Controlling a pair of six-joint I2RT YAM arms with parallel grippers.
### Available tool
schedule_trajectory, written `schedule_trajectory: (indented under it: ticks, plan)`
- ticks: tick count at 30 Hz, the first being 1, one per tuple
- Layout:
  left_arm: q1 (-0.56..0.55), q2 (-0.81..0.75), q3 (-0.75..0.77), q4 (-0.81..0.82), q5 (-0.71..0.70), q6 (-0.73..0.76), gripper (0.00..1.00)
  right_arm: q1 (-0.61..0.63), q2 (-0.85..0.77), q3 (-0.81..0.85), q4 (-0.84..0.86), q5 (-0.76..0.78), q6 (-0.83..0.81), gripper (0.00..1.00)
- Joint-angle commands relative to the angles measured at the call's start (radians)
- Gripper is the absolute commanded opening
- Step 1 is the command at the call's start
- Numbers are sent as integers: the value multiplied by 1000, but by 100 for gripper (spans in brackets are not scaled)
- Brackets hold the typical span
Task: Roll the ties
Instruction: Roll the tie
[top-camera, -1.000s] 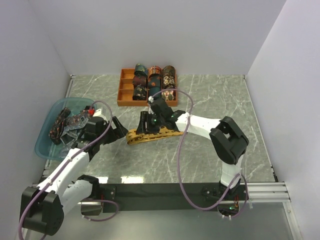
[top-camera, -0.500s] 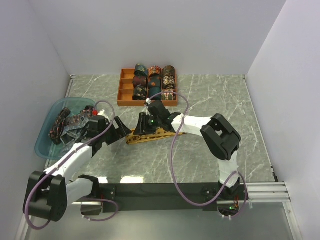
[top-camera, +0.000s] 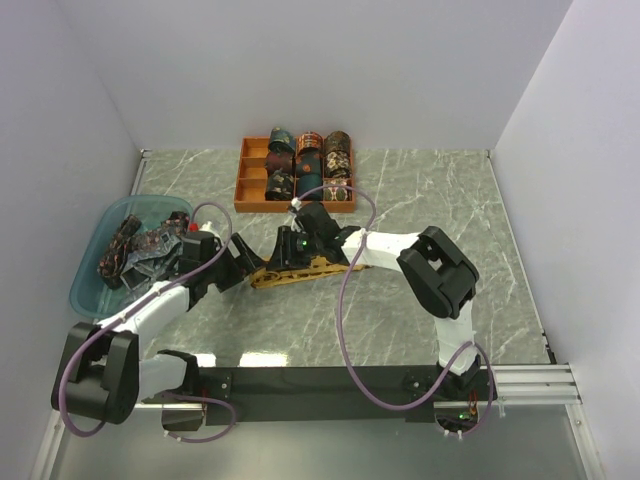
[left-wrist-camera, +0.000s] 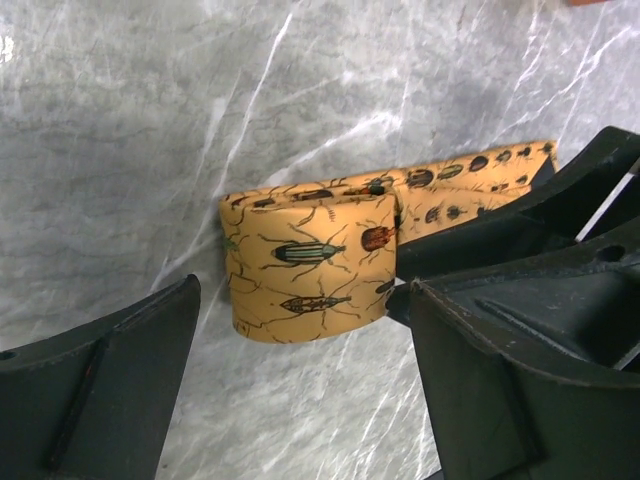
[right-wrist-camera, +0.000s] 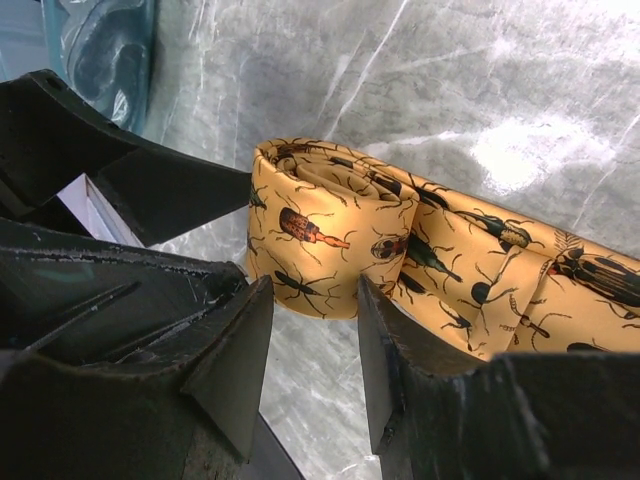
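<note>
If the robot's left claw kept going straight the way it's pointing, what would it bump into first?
Most likely the rolled-up end of the yellow bug tie. It sits straight ahead of the left gripper, in line with the gap between its open fingers. Distance is hard to judge.

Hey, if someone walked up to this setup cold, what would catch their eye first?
Most striking is the mustard-gold fabric necktie printed with beetles, lying mid-table with one end coiled, flanked by the left end effector and the right end effector. Next come the orange compartment tray of rolled ties at the far edge and the translucent blue basin of loose ties on the left.
</note>
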Motion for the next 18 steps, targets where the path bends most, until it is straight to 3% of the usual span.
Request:
schedule_trajectory:
  ticks: [1,18]
  plan:
    - [2,6,-1,70,-10,-37,90,-13,-56,12,23,-2,-12,46]
    - [1,115,-3,125,-26,-49,84,-83,-165,-98,12,7,-115,48]
